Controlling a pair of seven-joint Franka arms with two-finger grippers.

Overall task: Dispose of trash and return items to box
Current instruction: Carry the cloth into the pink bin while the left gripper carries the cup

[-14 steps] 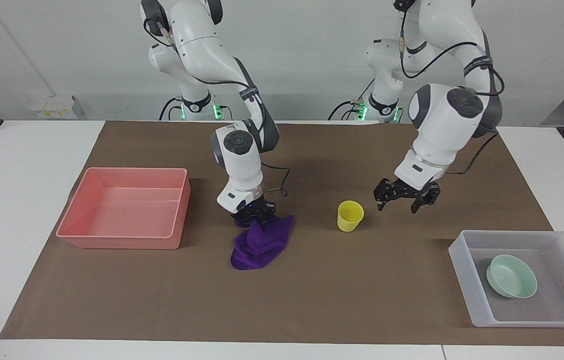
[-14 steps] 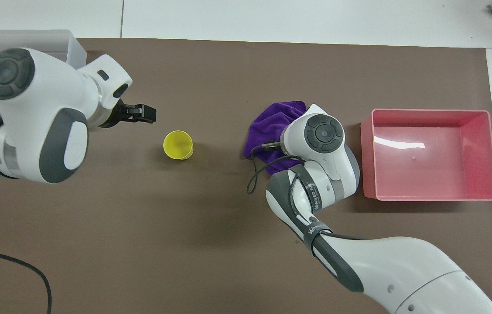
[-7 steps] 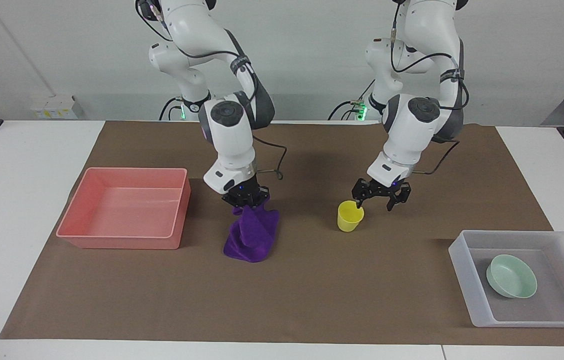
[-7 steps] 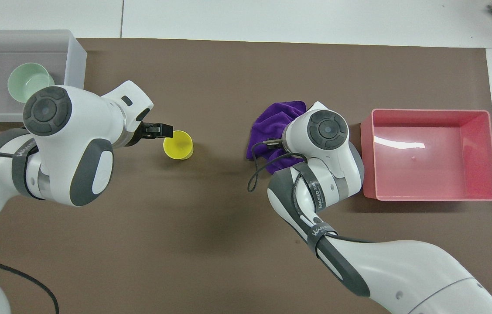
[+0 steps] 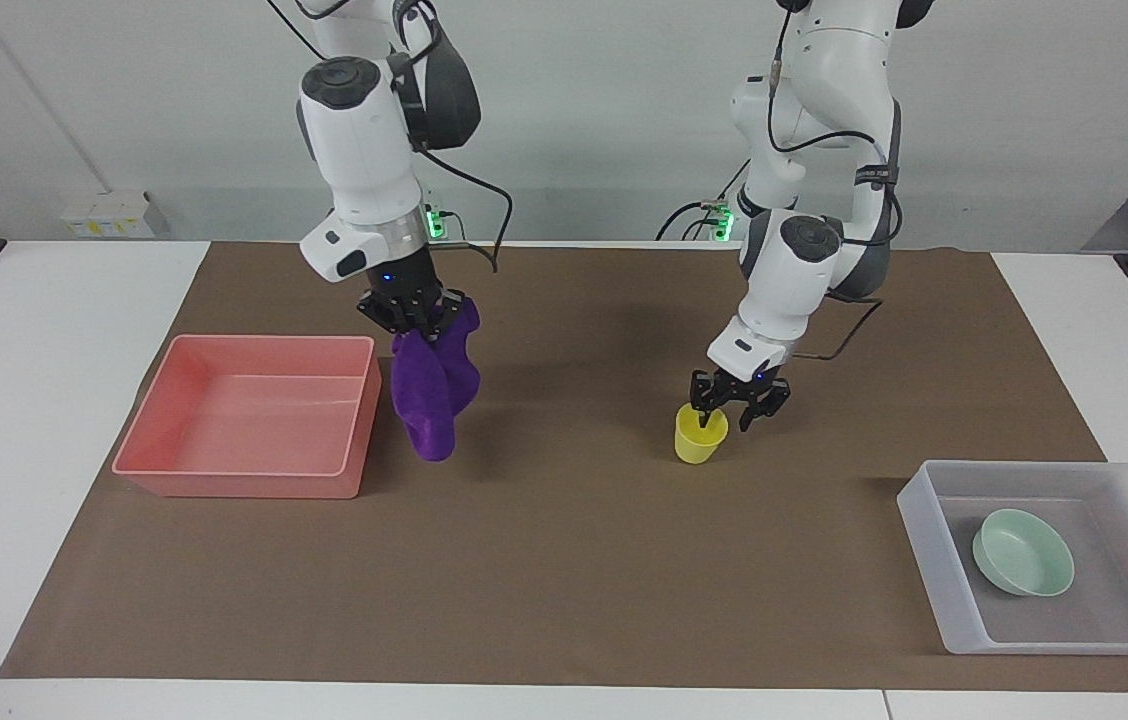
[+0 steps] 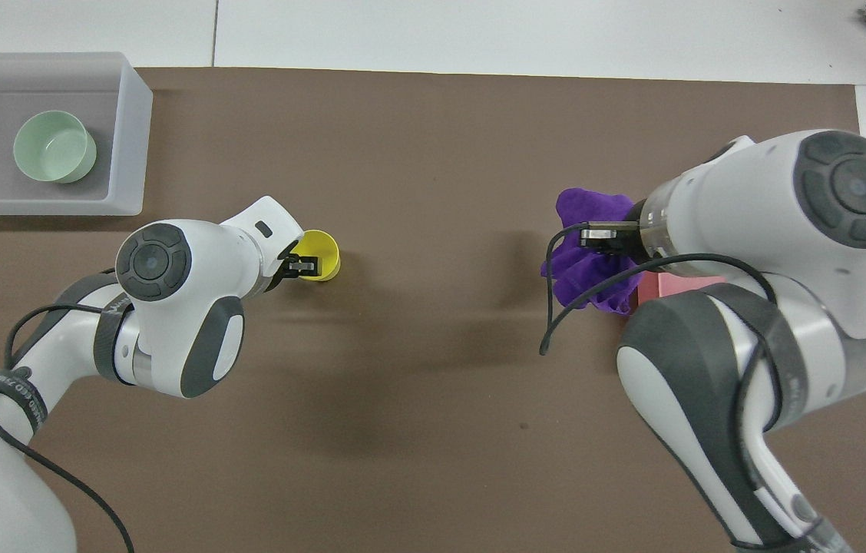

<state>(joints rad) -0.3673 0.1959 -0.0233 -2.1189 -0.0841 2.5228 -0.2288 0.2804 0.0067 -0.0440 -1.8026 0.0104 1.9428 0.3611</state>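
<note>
My right gripper (image 5: pixel 419 312) is shut on the purple cloth (image 5: pixel 434 390) and holds it in the air; the cloth hangs down beside the pink bin (image 5: pixel 244 415). It also shows in the overhead view (image 6: pixel 583 230). The yellow cup (image 5: pixel 700 440) stands upright on the brown mat, also in the overhead view (image 6: pixel 322 250). My left gripper (image 5: pixel 732 405) is open at the cup's rim, one finger inside the cup and one outside. The mint-green bowl (image 5: pixel 1022 552) lies in the translucent box (image 5: pixel 924 520) at the left arm's end.
The pink bin stands at the right arm's end of the brown mat (image 5: pixel 564 580); in the overhead view my right arm hides most of it. The box (image 6: pixel 130 130) with the bowl (image 6: pixel 54 146) lies farther from the robots than the cup.
My right gripper has lifted the purple cloth off the mat and carried it toward the pink bin. My left gripper has come down to the yellow cup, one finger now inside its rim.
</note>
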